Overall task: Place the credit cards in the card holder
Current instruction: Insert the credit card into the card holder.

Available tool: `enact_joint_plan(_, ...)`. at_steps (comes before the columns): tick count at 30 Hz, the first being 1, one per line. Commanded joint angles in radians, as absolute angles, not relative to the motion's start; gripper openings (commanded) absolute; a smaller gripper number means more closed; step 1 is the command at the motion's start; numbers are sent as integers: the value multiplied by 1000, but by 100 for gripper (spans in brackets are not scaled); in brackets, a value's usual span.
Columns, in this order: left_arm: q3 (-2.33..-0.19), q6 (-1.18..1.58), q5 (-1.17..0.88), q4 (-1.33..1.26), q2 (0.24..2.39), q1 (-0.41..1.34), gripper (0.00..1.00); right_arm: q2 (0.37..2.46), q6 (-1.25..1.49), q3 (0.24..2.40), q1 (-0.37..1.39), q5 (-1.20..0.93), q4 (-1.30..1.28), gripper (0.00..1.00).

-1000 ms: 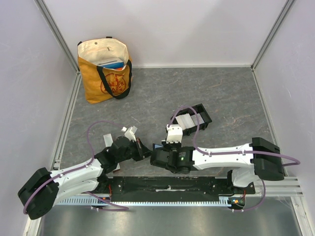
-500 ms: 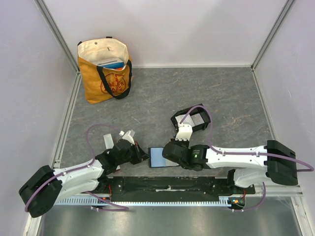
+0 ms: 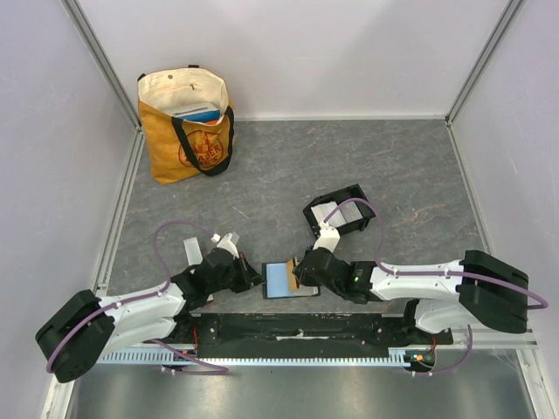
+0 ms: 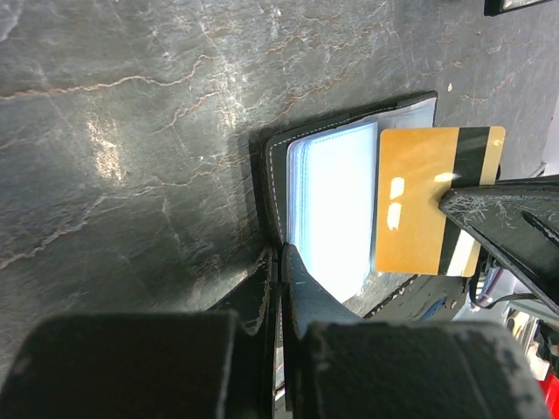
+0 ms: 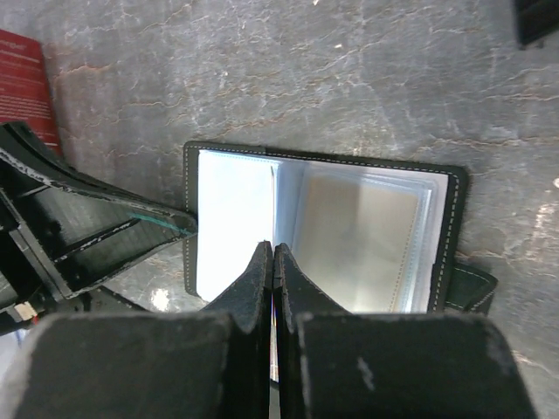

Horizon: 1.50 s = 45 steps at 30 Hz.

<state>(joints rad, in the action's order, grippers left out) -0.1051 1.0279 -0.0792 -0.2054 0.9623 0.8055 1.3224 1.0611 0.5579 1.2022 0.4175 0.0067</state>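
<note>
Change in last half second: orange-gold card (image 4: 432,201) now shows at 3 o'clock edge of wallet (image 4: 323,209); earlier only blue pages visible.
- Holding card: right gripper (image 5: 273,257), clamped on its edge.
- Holding wallet cover on tabletop (image 3: 262,166): left gripper (image 4: 279,262), clamped.
- At 1 o'clock from wallet, near: black box (image 3: 360,194), with pale cards (image 3: 342,212) inside.
- Judgement: card already at wallet; putting it into a pocket comes next.

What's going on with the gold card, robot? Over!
Left tool shut on edge of open wallet. Right tool pinching gold card over wallet. Black box beyond, grey cards inside; purple cable loops over it.
</note>
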Motion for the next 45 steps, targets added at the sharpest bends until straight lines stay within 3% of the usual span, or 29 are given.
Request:
enact_joint_plan(1, -89, 1046, -51, -227, 968, 808, 2, 1333, 1094, 509, 1178, 347, 185, 0)
enact_joint_plan(23, -87, 1057, -46, -224, 951, 810, 2, 1305, 1154, 345, 1137, 298, 422, 0)
enact_joint_plan(45, -95, 1057, -41, -218, 951, 808, 2, 1255, 1170, 290, 1126, 328, 426, 0)
